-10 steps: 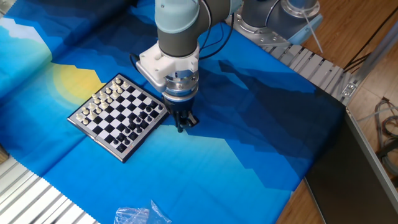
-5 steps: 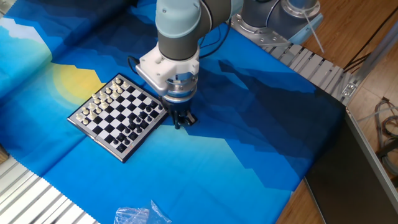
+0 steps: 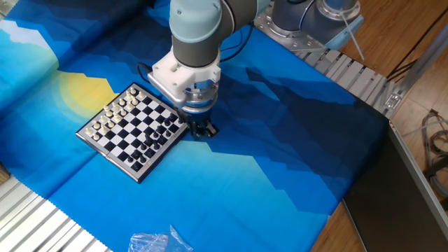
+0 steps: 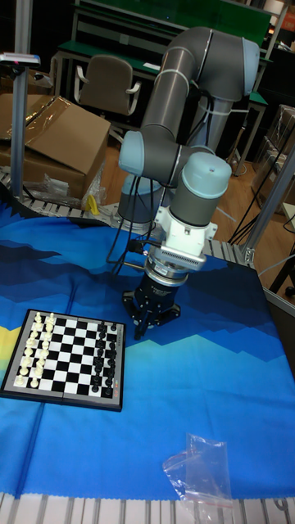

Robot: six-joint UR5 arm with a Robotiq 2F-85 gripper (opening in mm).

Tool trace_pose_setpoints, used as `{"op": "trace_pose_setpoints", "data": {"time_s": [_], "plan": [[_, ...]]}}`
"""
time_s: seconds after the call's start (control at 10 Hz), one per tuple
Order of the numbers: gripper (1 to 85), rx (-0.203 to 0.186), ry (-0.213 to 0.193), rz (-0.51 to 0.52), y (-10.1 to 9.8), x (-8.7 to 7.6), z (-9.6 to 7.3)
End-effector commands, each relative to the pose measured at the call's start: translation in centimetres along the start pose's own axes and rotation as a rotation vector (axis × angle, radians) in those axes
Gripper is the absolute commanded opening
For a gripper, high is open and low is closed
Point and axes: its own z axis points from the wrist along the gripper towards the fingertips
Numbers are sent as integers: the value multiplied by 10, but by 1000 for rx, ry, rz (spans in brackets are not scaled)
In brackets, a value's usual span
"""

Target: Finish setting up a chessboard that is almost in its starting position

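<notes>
The chessboard lies at the left on the blue cloth that covers the table, white pieces along its far-left edge, black pieces along the edge nearest the arm. It has not moved. The gripper has drifted left since a second ago and now hangs just beside the board's right corner, low over the cloth; its jaws are closed. A clear plastic bag lies near the front edge.
</notes>
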Motion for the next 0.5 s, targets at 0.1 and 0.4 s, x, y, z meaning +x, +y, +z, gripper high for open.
{"op": "trace_pose_setpoints", "data": {"time_s": [0.1, 0.4], "plan": [[10, 12, 23, -33, -13, -2, -12], [10, 23, 26, -62, -22, -6, -18]]}}
